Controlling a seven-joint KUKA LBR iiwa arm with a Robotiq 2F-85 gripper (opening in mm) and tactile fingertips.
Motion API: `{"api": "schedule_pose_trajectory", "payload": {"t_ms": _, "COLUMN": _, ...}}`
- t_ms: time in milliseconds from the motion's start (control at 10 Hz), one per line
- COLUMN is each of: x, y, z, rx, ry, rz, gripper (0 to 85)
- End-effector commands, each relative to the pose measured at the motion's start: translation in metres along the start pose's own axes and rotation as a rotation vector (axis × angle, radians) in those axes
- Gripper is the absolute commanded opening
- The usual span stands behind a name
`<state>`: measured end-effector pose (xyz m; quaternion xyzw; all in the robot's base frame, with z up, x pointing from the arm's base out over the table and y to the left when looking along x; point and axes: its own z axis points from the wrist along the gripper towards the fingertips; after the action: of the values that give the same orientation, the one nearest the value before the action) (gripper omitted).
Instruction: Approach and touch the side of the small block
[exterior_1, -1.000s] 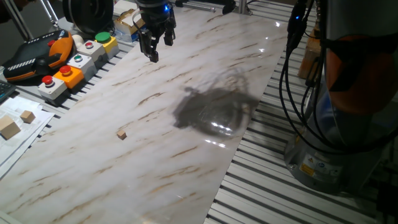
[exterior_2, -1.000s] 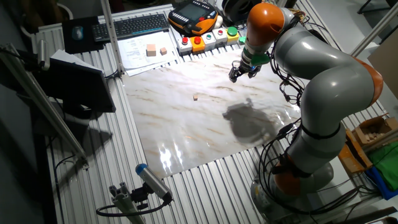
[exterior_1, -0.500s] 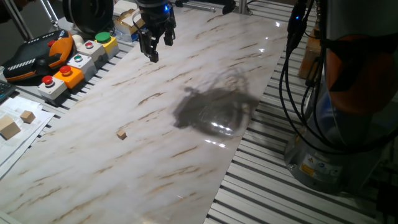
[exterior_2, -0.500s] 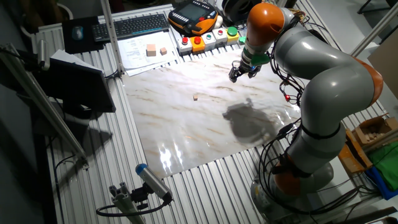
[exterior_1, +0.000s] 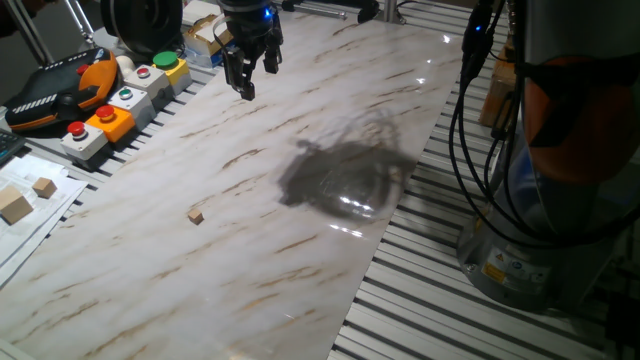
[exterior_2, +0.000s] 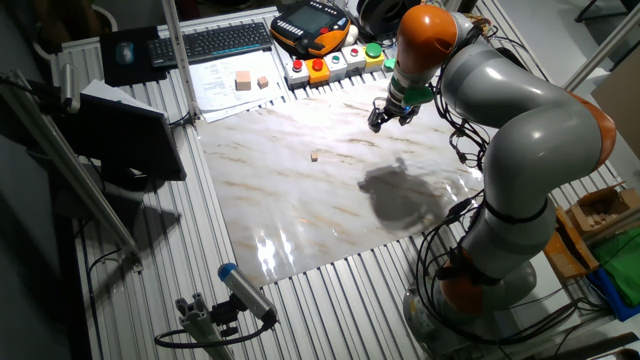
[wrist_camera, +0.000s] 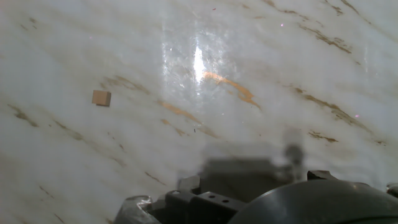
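Pretty much nothing's been done yet. The gripper (exterior_1: 247, 78) is held up near the button boxes (exterior_1: 120, 100), fingers wide open, nothing gripped. The block (exterior_1: 196, 215) is sat well apart, mid-table (exterior_1: 300, 250), untouched. Whole approach is left.

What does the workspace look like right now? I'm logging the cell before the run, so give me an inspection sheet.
Surface: marble-patterned board, glossy, arm's shadow on it.
Job's things: small block alone on the board, untouched.
Clutter: two larger blocks on paper; button boxes; pendant; keyboard.
Grippers: gripper raised near the button boxes, far from the small block; fingers empty.
Cables: black bundle hanging by the arm base.
Surroundings: slatted metal table.
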<state>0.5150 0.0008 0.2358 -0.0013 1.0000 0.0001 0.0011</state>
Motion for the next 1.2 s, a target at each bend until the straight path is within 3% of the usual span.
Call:
{"api": "schedule_pose_trajectory", "payload": {"t_ms": 0, "x": 0.000, "y": 0.000, "z": 0.000, "rx": 0.029, "ry": -0.012, "rz": 0.013, "gripper": 0.7}}
{"api": "schedule_pose_trajectory", "payload": {"t_ms": 300, "x": -0.001, "y": 0.002, "z": -0.004, "rx": 0.037, "ry": -0.003, "rz": 0.016, "gripper": 0.7}}
{"api": "schedule_pose_trajectory", "payload": {"t_ms": 500, "x": -0.002, "y": 0.003, "z": -0.001, "rx": 0.031, "ry": -0.015, "rz": 0.014, "gripper": 0.7}}
{"api": "schedule_pose_trajectory", "payload": {"t_ms": 1100, "x": -0.015, "y": 0.031, "z": 0.039, "rx": -0.001, "ry": -0.043, "rz": 0.031, "gripper": 0.7}}
